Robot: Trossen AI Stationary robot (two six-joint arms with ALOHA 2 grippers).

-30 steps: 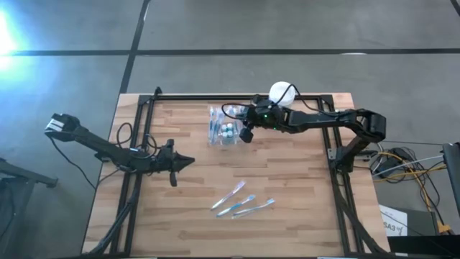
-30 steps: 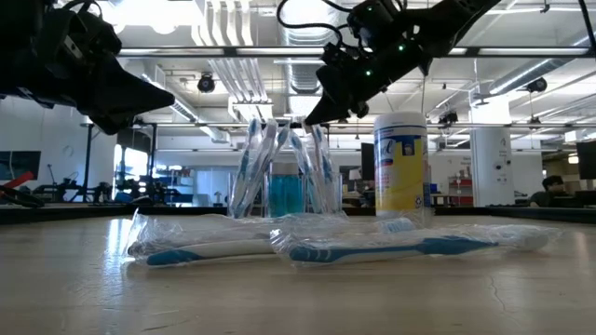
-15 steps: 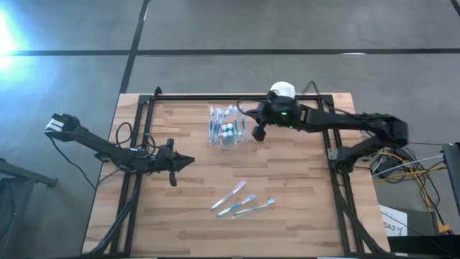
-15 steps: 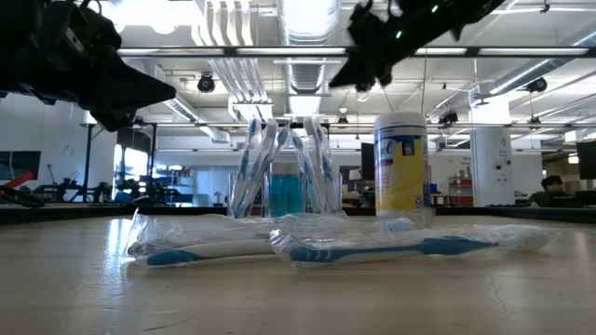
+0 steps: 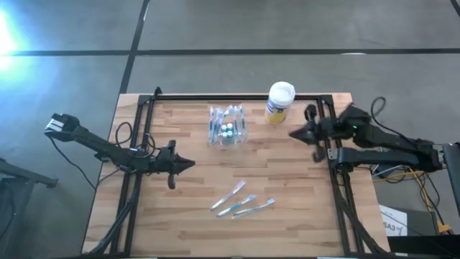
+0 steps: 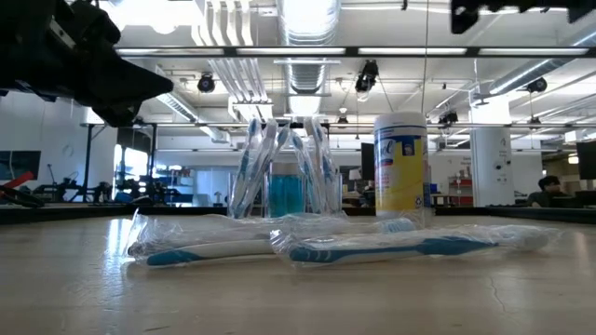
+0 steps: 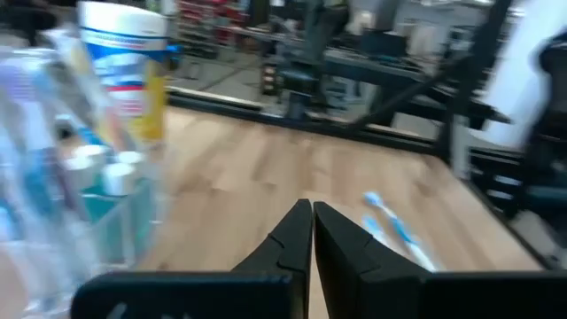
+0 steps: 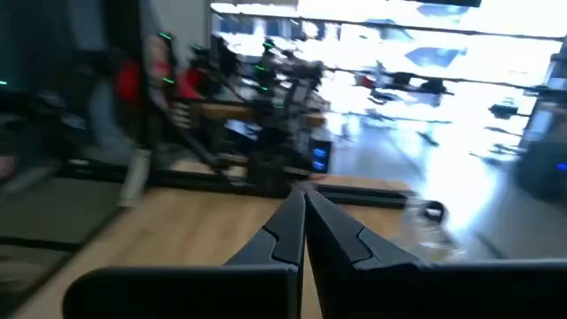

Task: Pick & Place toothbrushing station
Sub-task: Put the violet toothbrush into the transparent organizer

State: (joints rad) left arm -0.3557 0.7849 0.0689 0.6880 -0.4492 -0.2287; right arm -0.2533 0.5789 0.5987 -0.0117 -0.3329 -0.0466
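- The toothbrushing station (image 5: 227,126) stands upright, beside the canister (image 5: 279,102).
- Right gripper (image 5: 293,133) (clenched, empty) sits well right of the station.
- Left gripper (image 5: 191,164) (clenched, empty) waits nearer, left of it.

The clear, colourless plastic toothbrushing station (image 5: 227,126) held blue-and-white brushes over a teal base. The round canister (image 5: 279,103) was yellow and blue with a white lid. The slatted wooden table (image 5: 287,180) was pale tan, framed in black.

Grey floor (image 5: 287,29), bright ceiling lights (image 6: 307,14)
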